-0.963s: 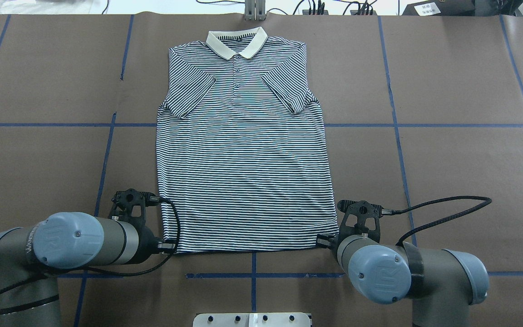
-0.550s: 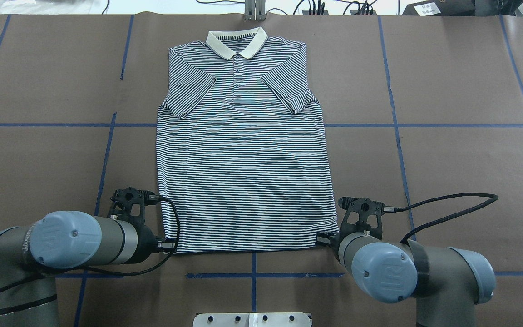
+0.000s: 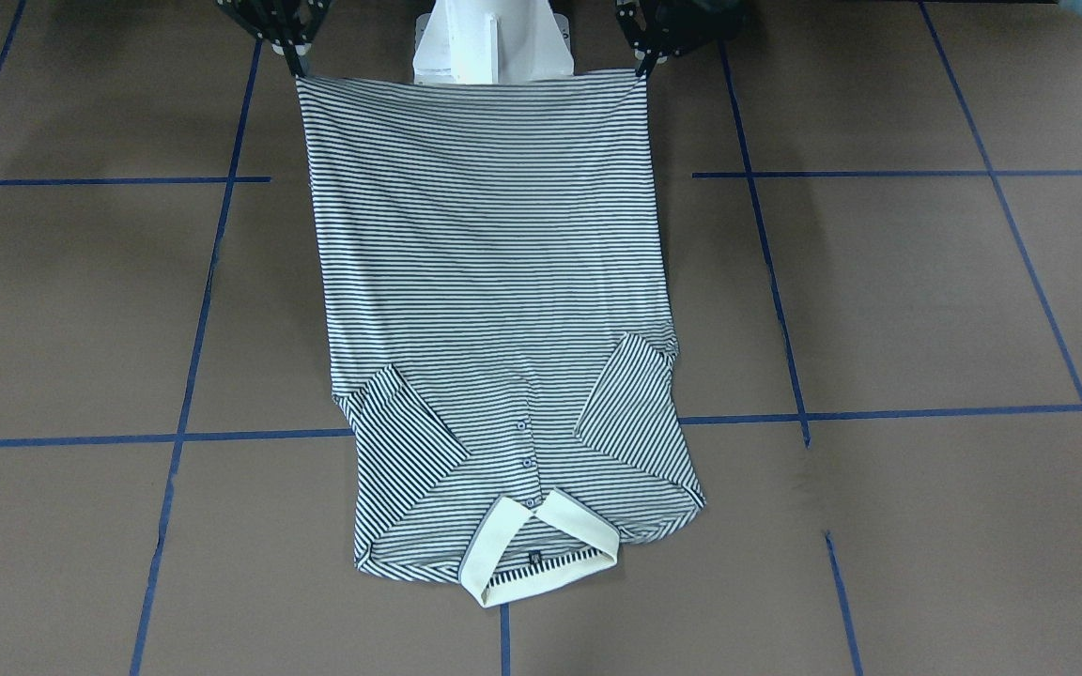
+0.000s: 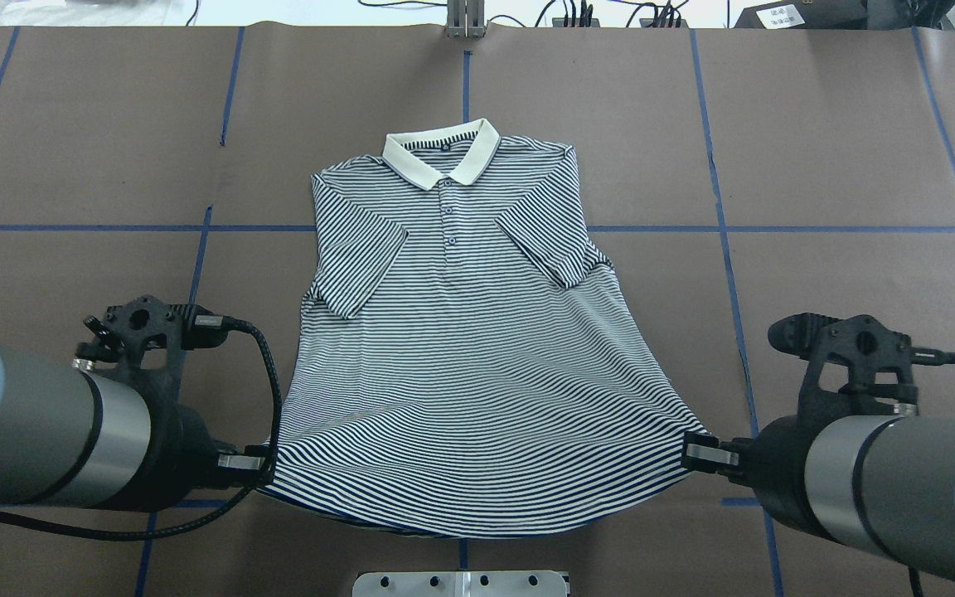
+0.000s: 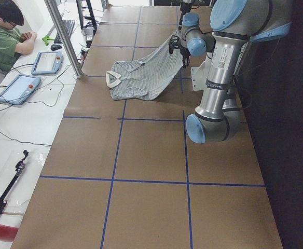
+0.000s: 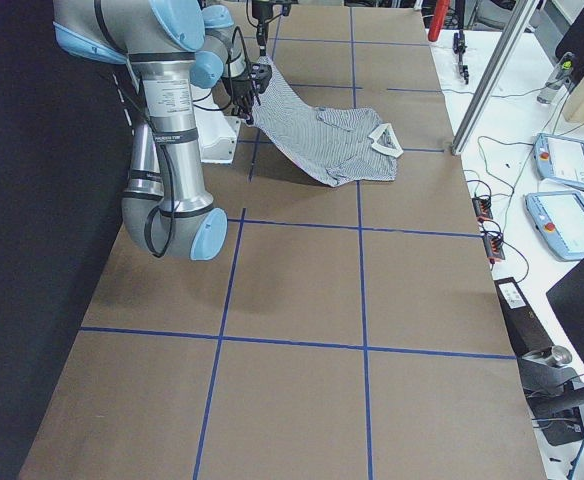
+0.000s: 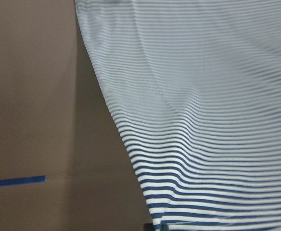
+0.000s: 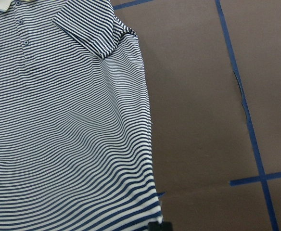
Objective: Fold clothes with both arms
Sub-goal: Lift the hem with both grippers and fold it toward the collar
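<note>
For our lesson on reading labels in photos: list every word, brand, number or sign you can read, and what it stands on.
No text reads clearly enough to quote.
Sticker on the left arm: print too small.
Sticker on the right arm: print too small.
Neck label in the polo shirt: too small.
White label on a black box beyond the table: blurred.

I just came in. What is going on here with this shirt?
A striped polo shirt is being folded on the brown table. The left gripper and the right gripper each pinch one corner of the bottom hem and hold it raised above the table, stretched between them. The collar end lies flat on the table, and both short sleeves are folded in over the front. The hem is not yet brought to the collar.
</note>
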Motion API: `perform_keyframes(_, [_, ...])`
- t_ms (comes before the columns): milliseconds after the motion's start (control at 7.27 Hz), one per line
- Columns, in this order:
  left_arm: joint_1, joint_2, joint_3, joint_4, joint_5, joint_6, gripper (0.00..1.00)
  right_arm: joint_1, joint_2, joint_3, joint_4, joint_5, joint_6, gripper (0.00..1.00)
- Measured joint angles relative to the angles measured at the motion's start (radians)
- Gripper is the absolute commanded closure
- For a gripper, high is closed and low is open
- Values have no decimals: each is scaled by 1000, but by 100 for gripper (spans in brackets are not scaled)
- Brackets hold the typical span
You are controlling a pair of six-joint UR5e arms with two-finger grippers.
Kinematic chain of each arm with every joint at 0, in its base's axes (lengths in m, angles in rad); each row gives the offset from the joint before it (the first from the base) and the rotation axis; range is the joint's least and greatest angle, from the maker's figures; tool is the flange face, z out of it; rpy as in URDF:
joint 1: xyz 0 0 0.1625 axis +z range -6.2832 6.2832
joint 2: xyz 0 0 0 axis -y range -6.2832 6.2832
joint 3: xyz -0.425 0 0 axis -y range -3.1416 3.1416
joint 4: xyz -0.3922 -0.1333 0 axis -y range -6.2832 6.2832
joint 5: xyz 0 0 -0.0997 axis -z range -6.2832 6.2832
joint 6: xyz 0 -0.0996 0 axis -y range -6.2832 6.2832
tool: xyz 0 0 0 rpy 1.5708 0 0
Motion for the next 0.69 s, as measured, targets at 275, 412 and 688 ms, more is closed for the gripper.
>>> perform_keyframes(275, [-51,-55,84,43,-9,89,100,49,79,-62,-47,22,-63,100])
perform_keyframes(412, [-108,-70,159,20,-10,154,100,106,126,-128,-41,27,-115,100])
perform_keyframes(688, [-219,-119,319,-38,-11,248,100,262,192,-305,73,64,-227,100])
